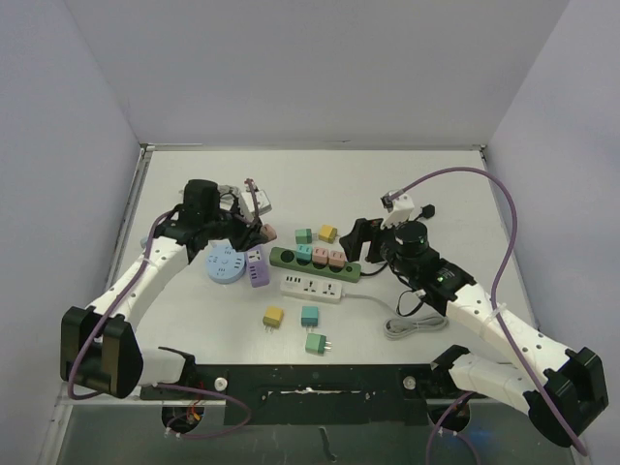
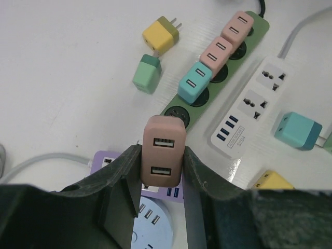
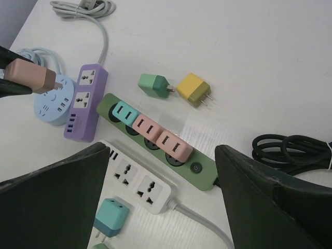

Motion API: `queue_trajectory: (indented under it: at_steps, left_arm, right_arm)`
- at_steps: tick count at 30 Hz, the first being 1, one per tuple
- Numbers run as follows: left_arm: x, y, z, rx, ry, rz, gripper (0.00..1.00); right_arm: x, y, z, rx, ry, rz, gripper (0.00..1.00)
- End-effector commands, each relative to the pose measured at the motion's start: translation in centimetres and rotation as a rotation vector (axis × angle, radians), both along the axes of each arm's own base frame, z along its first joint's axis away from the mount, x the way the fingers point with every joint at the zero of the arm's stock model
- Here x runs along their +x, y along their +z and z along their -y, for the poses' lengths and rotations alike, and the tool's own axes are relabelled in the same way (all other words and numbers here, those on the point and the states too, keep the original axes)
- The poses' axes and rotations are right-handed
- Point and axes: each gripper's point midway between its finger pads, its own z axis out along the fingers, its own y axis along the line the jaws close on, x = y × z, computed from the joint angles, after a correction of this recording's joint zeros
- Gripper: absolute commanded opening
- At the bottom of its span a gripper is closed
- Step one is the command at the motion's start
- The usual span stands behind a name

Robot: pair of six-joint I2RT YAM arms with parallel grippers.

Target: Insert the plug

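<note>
A white power strip [image 1: 313, 287] lies just beside a purple strip [image 1: 257, 268], a yellow adapter [image 1: 273, 317] near them.

Pink plug [image 2: 164, 155] smooth matt plastic; green strip [image 2: 258, 26] same; tbl [image 2: 78, 78] matt.

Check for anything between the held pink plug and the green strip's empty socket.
Nothing visible does. The left gripper holds the pink plug near the empty end socket of the green strip; the teal plug fills the next one.
</note>
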Motion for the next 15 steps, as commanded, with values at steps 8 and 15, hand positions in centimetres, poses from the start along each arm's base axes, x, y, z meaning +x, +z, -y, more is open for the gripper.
queue_trajectory:
  at_steps: [8,15]
  left_arm:
    - [-1.4,-2.9,1.5,0.242,-0.53,0.087,0.18]
    - [-1.0,-6.1,2.6,0.395,-0.693,-0.025,0.16]
  right_arm:
    - [0.3,0.2,0.6,0.038,-0.024,0.023,0.85]
    - [0.6,-0.3,1.3,0.037,-0.044,0.016,0.84]
